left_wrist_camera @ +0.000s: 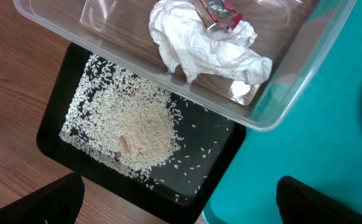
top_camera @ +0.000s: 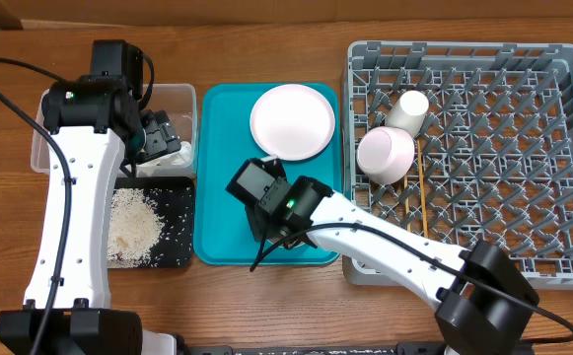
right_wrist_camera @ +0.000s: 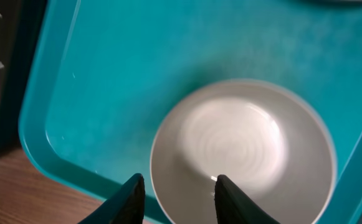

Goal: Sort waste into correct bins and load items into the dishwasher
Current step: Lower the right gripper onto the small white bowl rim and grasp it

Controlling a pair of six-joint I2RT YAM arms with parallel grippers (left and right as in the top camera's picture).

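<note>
The white bowl (right_wrist_camera: 243, 149) sits upright on the teal tray (right_wrist_camera: 137, 74), close to one rounded corner. The right claw (right_wrist_camera: 179, 180) hangs over the bowl's near rim with its jaws partly apart, one finger outside the wall and the other over the hollow, gripping nothing. The bowl looks hard, glazed and slick. It is probably light enough for one claw, but it could chip, or pivot if pinched shallowly, so the rim taken deep between the pads seems the sensible hold. The tray's raised lip lies just beside the bowl, so a lift should probably go straight up before any swing. The route to the dish rack (top_camera: 503, 168) must clear the rack's wall. Free pegs fill its right half, away from the pink bowl (top_camera: 385, 155), white cup (top_camera: 407, 108) and chopsticks (top_camera: 422, 187). The left claw (left_wrist_camera: 181, 182), spread wide and empty, hovers over the clear tub (left_wrist_camera: 280, 93) and black tray (left_wrist_camera: 218, 155), well apart.
</note>
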